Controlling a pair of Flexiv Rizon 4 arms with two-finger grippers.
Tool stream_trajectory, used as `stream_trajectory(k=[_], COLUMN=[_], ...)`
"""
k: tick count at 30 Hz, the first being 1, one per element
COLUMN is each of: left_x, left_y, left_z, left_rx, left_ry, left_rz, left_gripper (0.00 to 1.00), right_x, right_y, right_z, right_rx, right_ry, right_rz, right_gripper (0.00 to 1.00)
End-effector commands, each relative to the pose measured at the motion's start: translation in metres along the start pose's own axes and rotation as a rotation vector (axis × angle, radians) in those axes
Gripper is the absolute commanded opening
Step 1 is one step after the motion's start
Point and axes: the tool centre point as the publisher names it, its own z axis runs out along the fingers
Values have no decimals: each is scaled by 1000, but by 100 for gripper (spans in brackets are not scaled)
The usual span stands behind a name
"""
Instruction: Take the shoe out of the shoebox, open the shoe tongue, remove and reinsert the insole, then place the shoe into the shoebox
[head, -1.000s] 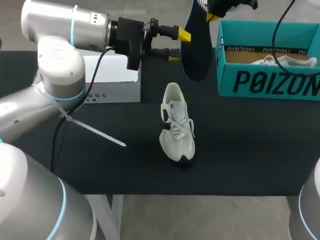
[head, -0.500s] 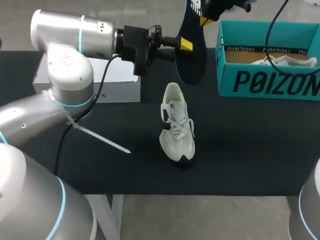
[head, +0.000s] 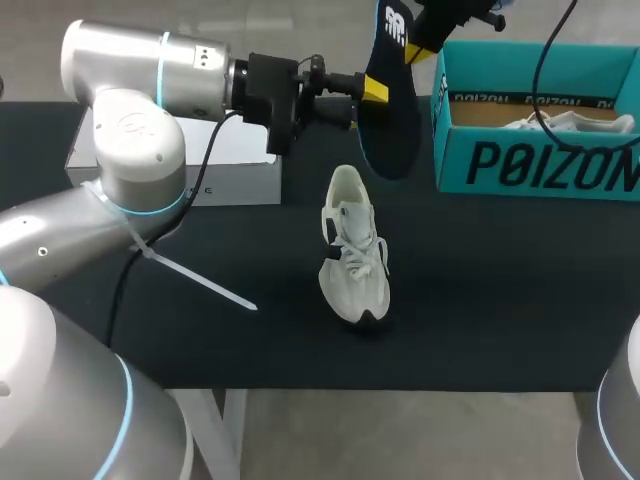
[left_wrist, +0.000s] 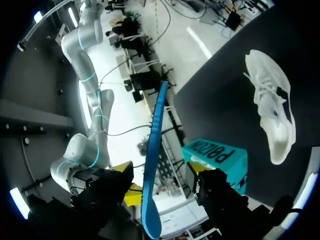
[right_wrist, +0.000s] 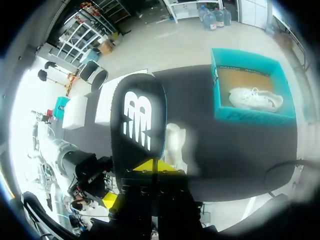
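The right gripper (right_wrist: 150, 166) pinched the insole (head: 392, 115) by its upper end. The left gripper (left_wrist: 162, 181) stood spread — insole between its fingers.

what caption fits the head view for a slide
Right gripper holds the insole up near the shoe, left gripper open beside it

A shoe (head: 352, 248) lies mid-table. Behind it to the left, at the far edge, stands a box (head: 230, 165); at the far right corner is a shoebox (head: 520, 165) with a second shoe (head: 570, 122) in it. An insole (head: 392, 110) hangs above the table between box and shoebox, behind the shoe
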Motion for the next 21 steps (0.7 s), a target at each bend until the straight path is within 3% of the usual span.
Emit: stream_trajectory(k=[1,5,12,15,16,17,18,21], left_x=[3,5,7,9,9,10,10,11], left_y=[-1,-1,-4,-4,-3,-3,-3,-2], left_z=[0,0,2,3,4,4,5,6], left_rx=[-25,-63,-69,-74,-75,-75,-75,-76], left_ry=[-31,-98,-128,-133,-134,-134,-132,-130], left_rz=[-5,-27,-49,-58,-59,-59,-57,-55], left_gripper=[100,90,89,84,80,53,47,44], right_x=[2,2,3,3,3,3,2,3], right_y=[11,13,14,12,12,12,11,10], right_z=[0,1,5,8,8,9,10,11], right_rx=[58,75,96,110,113,114,115,120], right_ry=[-20,-40,-51,-62,-75,-80,-84,-94], right_rz=[15,17,35,46,44,44,42,36], right_gripper=[0,0,0,0,0,0,0,0])
